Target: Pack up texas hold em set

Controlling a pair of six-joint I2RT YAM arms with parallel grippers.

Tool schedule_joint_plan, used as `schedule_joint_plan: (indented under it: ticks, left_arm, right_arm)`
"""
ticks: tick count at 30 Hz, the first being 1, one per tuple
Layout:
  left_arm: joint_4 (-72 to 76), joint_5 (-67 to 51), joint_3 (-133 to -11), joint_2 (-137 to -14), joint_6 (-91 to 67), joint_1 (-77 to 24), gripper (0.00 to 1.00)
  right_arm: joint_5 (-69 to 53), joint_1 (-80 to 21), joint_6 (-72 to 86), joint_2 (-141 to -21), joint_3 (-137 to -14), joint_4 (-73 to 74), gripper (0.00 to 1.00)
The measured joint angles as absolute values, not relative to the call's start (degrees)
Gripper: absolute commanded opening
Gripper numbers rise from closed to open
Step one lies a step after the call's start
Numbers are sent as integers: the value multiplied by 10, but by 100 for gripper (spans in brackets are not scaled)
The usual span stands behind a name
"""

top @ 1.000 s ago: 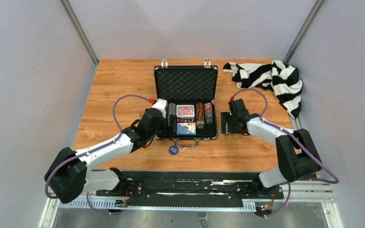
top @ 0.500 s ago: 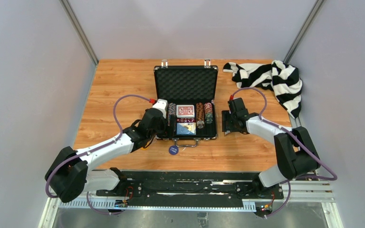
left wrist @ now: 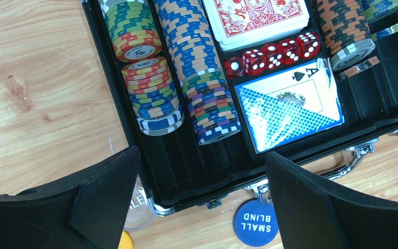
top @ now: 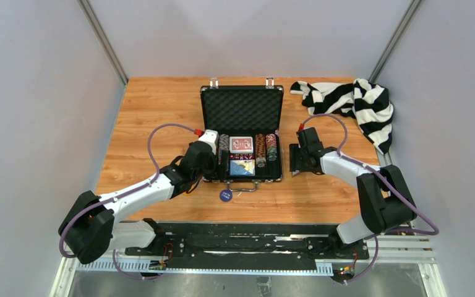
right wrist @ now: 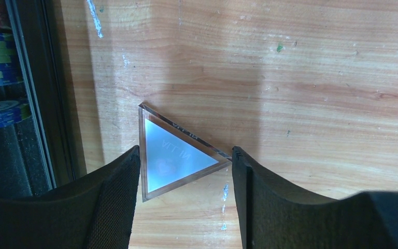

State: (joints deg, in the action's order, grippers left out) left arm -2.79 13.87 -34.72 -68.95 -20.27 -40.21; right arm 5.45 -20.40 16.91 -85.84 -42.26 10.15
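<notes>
Counted one black briefcase (top: pixel 241 108), open on the table (top: pixel 154 111), foam-lined lid raised at the far side, metal handle (top: pixel 242 186) toward the arms.

Inside, counted two card decks, one red-backed (left wrist: pixel 259 18) and one blue-backed (left wrist: pixel 290 111) with an ace of spades showing at its corner. Between the decks, counted five red dice (left wrist: pixel 272 54) in a single row, side by side. Found poker chips (left wrist: pixel 197 67) on edge in the slots:
- two short stacks in the leftmost slot
- one long row just beside them
- an orange-and-black row right of the decks
- one further row, cut off by the frame edge

Outside the case, counted two round buttons on the table by its near-left corner. Read SMALL BLIND on the blue one (left wrist: pixel 255 223), just beside the handle. Saw the clear one (left wrist: pixel 134 207) only in part, hidden behind a left finger. Noted a yellow sliver (left wrist: pixel 126 241) at the frame's bottom, too cut off to name.

Saw one clear triangular plaque (right wrist: pixel 173 155) flat on the table, just right of the case wall.

Found the left jaws released, spread wide above the case's near-left corner, gripping nothing. Found the right jaws set either side of the plaque, one finger touching its corner away from the case, the other along the edge nearest the case. Could not tell whether clamped.

Saw one striped cloth (top: pixel 352 102) bunched at the far right, well apart from the case.
</notes>
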Motion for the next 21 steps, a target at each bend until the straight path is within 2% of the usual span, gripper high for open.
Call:
schedule_joint_plan:
  ticks: [11,21]
  left_arm:
    - [-30,139,-347,-686,-203,-402,95]
    - [-32,139,-347,-682,-203,-402,95]
  right_arm:
    - [38,-204,170,-841,-432,155,48]
    - [41,-228,169,-793,-505,207,47]
